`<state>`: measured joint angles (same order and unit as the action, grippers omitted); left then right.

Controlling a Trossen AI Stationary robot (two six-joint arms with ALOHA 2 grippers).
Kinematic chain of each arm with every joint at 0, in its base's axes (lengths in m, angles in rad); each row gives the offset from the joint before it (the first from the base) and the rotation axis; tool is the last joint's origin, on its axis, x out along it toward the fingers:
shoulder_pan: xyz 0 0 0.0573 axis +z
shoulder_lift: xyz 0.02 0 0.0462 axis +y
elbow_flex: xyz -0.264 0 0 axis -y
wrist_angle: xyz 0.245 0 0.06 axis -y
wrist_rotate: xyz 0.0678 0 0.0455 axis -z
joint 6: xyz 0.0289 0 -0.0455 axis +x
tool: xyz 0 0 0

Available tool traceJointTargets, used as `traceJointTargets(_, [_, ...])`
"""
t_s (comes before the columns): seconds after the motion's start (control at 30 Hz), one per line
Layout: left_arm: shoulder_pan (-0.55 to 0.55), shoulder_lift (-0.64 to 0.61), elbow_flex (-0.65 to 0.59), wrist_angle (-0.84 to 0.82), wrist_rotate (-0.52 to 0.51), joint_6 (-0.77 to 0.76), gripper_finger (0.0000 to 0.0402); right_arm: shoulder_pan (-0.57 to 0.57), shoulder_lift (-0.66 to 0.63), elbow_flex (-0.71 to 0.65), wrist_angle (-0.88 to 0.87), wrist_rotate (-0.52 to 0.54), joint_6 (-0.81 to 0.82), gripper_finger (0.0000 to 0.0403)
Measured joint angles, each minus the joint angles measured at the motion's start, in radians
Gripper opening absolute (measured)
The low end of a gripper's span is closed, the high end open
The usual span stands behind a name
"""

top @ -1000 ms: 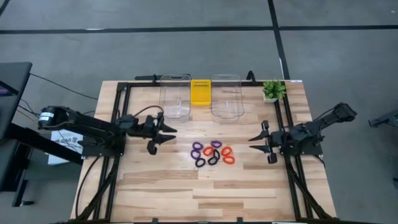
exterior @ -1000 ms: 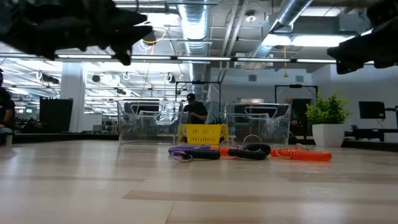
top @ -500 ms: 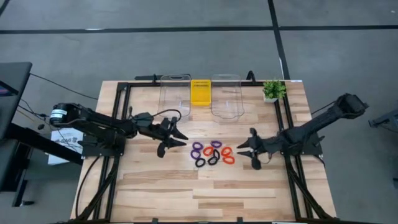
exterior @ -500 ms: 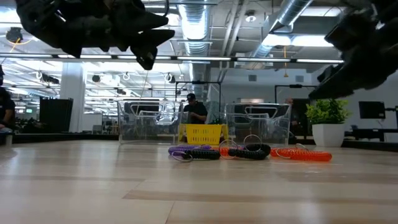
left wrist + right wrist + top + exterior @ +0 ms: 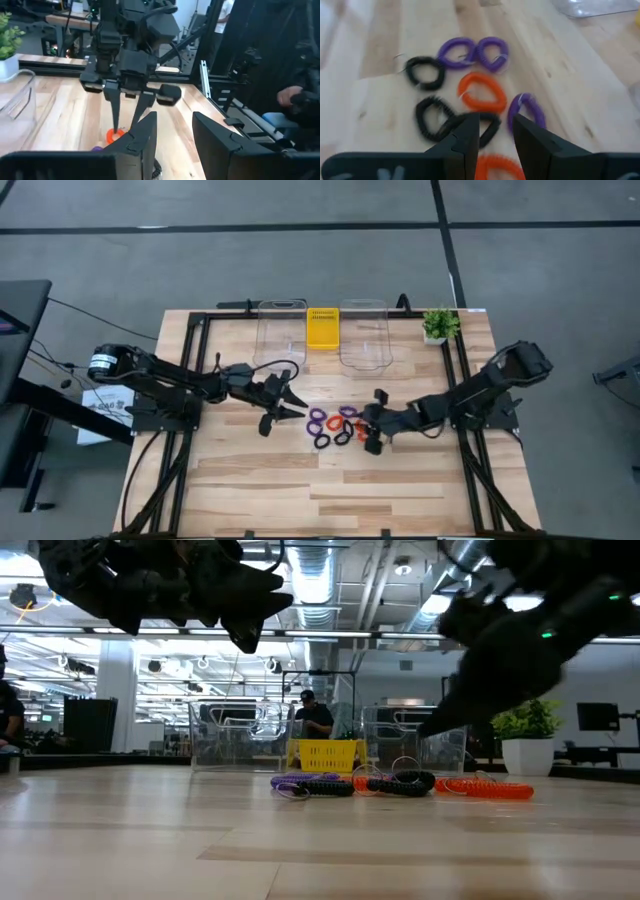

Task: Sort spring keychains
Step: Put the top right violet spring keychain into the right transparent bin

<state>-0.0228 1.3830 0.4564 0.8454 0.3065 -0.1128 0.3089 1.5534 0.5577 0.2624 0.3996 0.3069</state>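
Note:
Several spring keychains [image 5: 338,426] in purple, orange-red and black lie in a loose cluster on the middle of the wooden table; the low view shows them flat on the top [image 5: 400,783]. My right gripper [image 5: 372,430] hovers open over the cluster's right side. Its fingertips [image 5: 496,135] stand above a black keychain [image 5: 480,122], beside an orange one [image 5: 481,92] and a purple one [image 5: 526,112]. My left gripper [image 5: 288,408] is open in the air just left of the cluster [image 5: 172,135], facing the right gripper [image 5: 127,107].
Two clear bins [image 5: 282,335] [image 5: 364,333] stand at the far edge with a small yellow basket [image 5: 322,328] between them. A potted plant [image 5: 438,325] sits at the far right corner. Black frame rails run along both sides. Bare wood lies near the cluster.
My right gripper has travelled from the table's right side toward the left and come down, ending over the keychains' right side. My left gripper has moved toward the right, closer to the cluster. The keychains have stayed where they were.

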Motion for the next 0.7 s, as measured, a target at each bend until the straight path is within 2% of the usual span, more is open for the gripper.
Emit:
traceJointTargets(0.13, [-0.029, 0.000, -0.020, -0.010, 0.001, -0.030, 0.0122, -0.049, 0.057, 0.063, -0.049, 0.001, -0.001, 0.0109])
traceJointTargets(0.3, [-0.066, 0.000, -0.045, -0.014, -0.005, 0.001, 0.0122, -0.094, 0.089, 0.097, -0.084, -0.011, -0.053, 0.0109])
traceJointTargets(0.53, [-0.069, 0.000, -0.045, -0.007, -0.089, 0.000, 0.0122, -0.085, 0.086, 0.097, -0.143, -0.047, -0.103, 0.0109])
traceJointTargets(0.7, [-0.069, 0.000, -0.045, -0.007, -0.100, 0.000, 0.0122, -0.080, 0.088, 0.097, -0.179, -0.048, -0.156, 0.0109])
